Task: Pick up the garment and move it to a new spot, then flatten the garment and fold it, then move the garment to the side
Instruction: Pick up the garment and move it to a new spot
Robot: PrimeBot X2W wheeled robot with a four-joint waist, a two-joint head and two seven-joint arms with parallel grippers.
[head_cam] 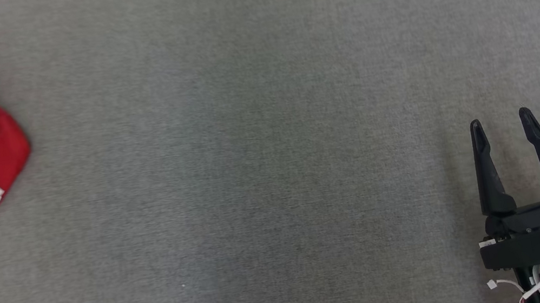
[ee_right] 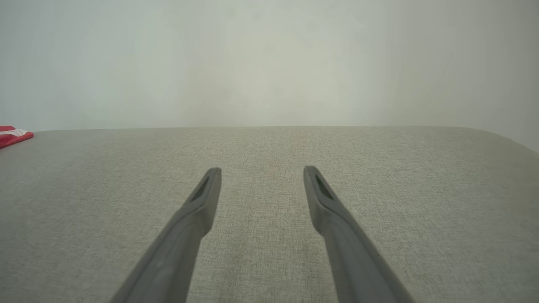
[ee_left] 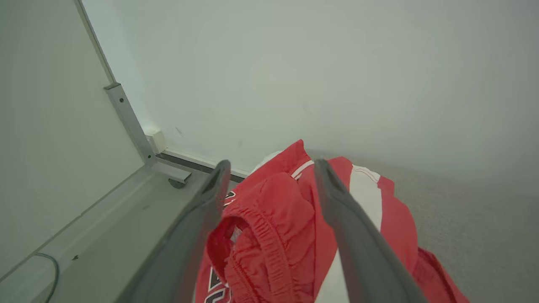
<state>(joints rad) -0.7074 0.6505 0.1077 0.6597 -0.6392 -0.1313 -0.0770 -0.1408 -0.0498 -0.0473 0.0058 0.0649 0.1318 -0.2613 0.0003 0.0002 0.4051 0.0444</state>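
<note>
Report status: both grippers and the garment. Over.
Left gripper open, poised over the red-and-white shorts, not gripping. Right gripper open, empty, above the grey fabric surface. Shorts crumpled near the surface's left edge. No obstruction seen.

ROBOT TEST LAB: A broad bench [head_cam: 273, 173] covered in plain grey cloth, its far right corner rounded, stands before bare white wall panels [ee_left: 316, 63] with no furnishing or decoration. Off the bench's left side the panels meet at a screwed aluminium strut [ee_left: 126, 113] with a foot bracket, and a thin grey cable [ee_left: 48, 269] trails across the pale surface beneath it. The right gripper [head_cam: 499, 116], with two long dark fingers and a green light at their base, hangs over the near right of the bench.
</note>
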